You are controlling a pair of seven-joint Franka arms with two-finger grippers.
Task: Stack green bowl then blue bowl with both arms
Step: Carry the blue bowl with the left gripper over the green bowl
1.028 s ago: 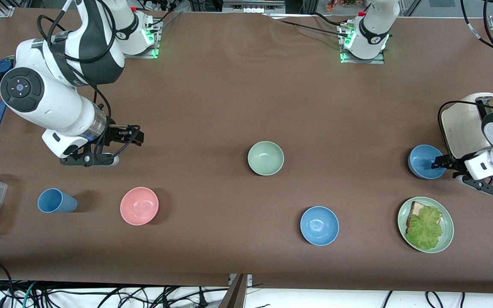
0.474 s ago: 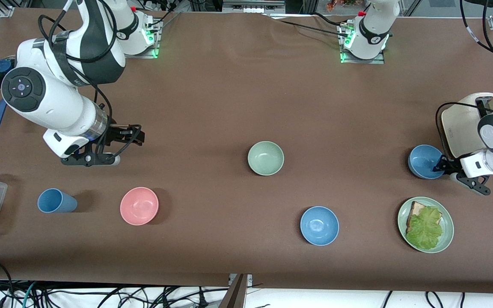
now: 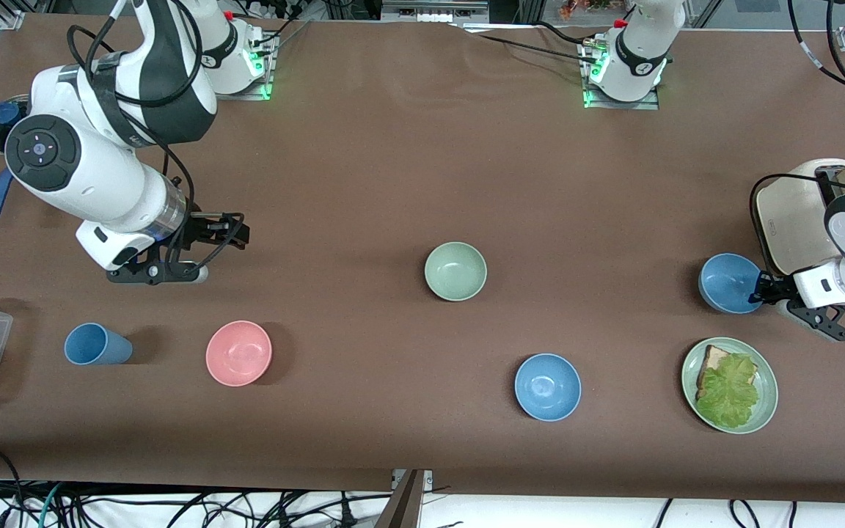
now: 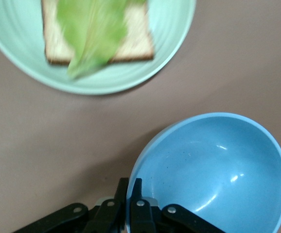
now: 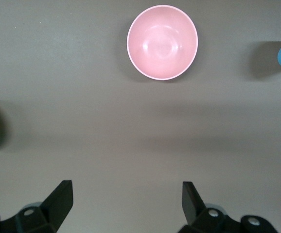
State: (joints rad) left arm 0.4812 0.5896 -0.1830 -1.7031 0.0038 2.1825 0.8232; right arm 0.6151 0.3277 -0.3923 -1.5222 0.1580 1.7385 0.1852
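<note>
Left gripper [image 4: 131, 194] pinches blue bowl [image 4: 213, 174] rim, tilted.

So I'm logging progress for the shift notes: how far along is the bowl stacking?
Nothing is stacked yet: the green bowl sits alone mid-table. In hand: the left claw is shut on the rim of a blue bowl beside the toaster. The right claw waits open above the table. Left: carrying the blue bowl over and nesting the two bowls.
</note>
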